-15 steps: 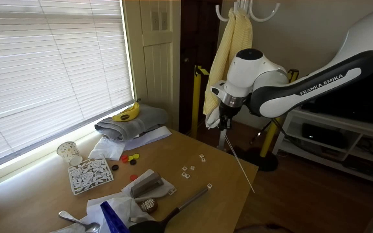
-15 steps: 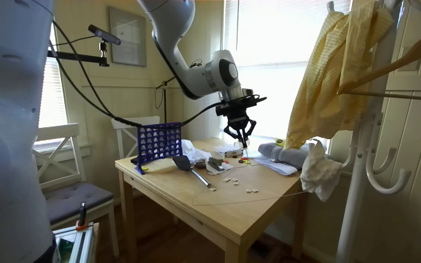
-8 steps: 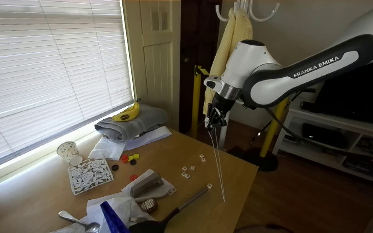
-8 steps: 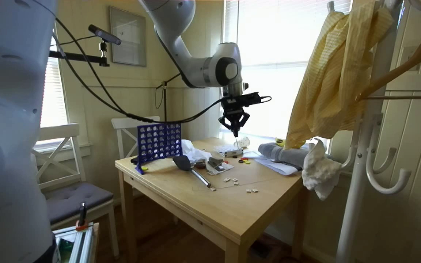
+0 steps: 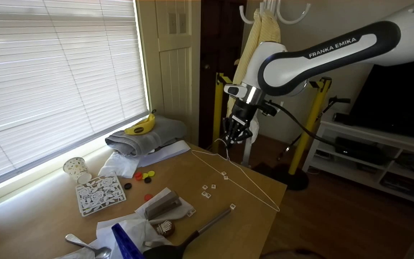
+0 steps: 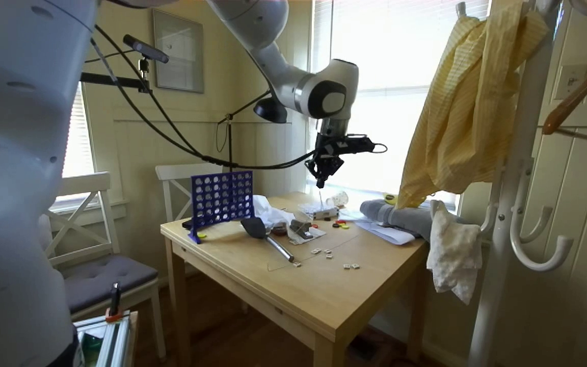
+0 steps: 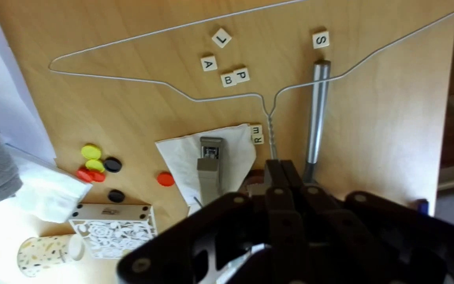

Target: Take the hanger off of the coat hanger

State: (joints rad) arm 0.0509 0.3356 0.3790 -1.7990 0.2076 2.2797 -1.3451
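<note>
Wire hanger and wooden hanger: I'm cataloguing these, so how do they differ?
The wire hanger is thin and pale; the wooden hanger is thick and brown. The gripper holds the wire hanger by its twisted neck; the wooden hanger hangs beside the coat stand. Both are bare, with sloping shoulders and a bottom bar.

I take this for a room in a home, with a touch of the lab about it. White blinds (image 5: 59,61) cover the window (image 6: 385,61), what looks like a framed picture (image 6: 178,51) hangs on the cream panelled wall (image 6: 278,142), and the floor (image 5: 311,223) is wood. White chairs (image 6: 89,182), one with a cushion (image 6: 110,280), stand by my tabletop (image 6: 324,290), which bears letter tiles (image 7: 228,80) and a blue game grid (image 6: 223,201). A pale yellow garment (image 6: 461,112) drapes the coat stand (image 6: 494,275), and a dark screen (image 5: 404,93) stands above a low white shelf unit (image 5: 401,141). The mounted camera (image 6: 145,48) and yellow barrier posts (image 5: 218,111) look more lab-like.
</note>
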